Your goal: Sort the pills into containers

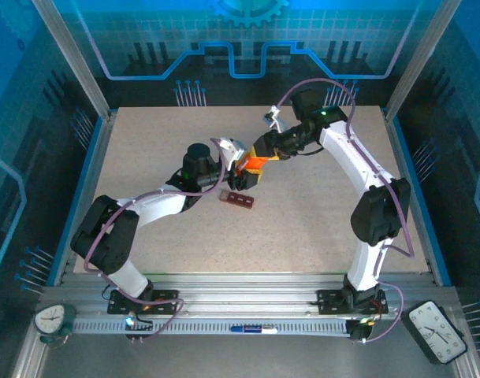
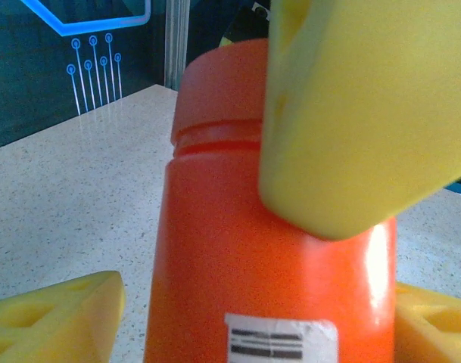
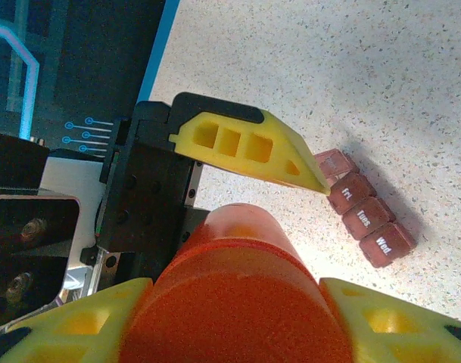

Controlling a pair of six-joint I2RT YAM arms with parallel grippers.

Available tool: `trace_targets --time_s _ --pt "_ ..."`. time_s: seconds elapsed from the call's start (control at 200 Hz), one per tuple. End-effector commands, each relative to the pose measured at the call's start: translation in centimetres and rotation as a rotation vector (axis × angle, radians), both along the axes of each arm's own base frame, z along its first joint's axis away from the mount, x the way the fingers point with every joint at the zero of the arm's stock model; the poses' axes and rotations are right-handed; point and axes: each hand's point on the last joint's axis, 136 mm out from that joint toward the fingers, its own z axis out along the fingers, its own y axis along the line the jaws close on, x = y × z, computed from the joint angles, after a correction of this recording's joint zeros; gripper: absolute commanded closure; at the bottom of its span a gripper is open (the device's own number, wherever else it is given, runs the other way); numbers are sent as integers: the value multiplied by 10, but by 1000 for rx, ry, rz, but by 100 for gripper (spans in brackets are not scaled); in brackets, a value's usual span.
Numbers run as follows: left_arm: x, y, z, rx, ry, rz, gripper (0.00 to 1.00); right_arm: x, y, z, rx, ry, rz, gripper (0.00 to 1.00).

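Your right pincer (image 3: 238, 306) is clamped on the orange bottle (image 3: 241, 249): in the right wrist view its yellow fingers (image 3: 79, 325) press against the bottle's two sides. Your left pincer (image 2: 260, 310) stands open astride the same bottle. In the left wrist view bare tabletop (image 2: 79, 197) shows between one of its fingers and the bottle wall, so it grips nothing. One finger of the right pincer lies across the bottle's upper part there. From above, both pincers meet around the middle of the tabletop, a little toward the far edge. The containers (image 3: 364, 217), a dark reddish-brown strip of square compartments, lie flat near the middle of the tabletop, just on the near side of the bottle and apart from both pincers. You can read "Fri", "Tues" and "Wed" on three lids. Whether the bottle's base rests on the tabletop you cannot tell.
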Motion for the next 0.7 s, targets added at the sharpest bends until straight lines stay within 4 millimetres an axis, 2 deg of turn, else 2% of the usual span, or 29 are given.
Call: trace_targets --time_s 0.0,0.275,0.485,0.55,0.62,0.695 --pt "4 -3 6 -7 -14 -3 22 -4 -2 18 54 -13 0 69" --pt "4 -4 7 -9 -3 -12 37 -3 -6 16 60 -10 -11 69" --pt "4 -5 14 -30 9 -14 62 -4 -7 15 69 -9 -12 66" --pt "4 -4 17 -38 12 -7 65 -3 -8 17 75 -10 -18 60" --pt "3 -3 22 -49 11 0 68 -2 -11 22 88 -18 -30 44" --pt "2 -1 27 -56 4 10 68 2 -19 32 111 -39 -66 33"
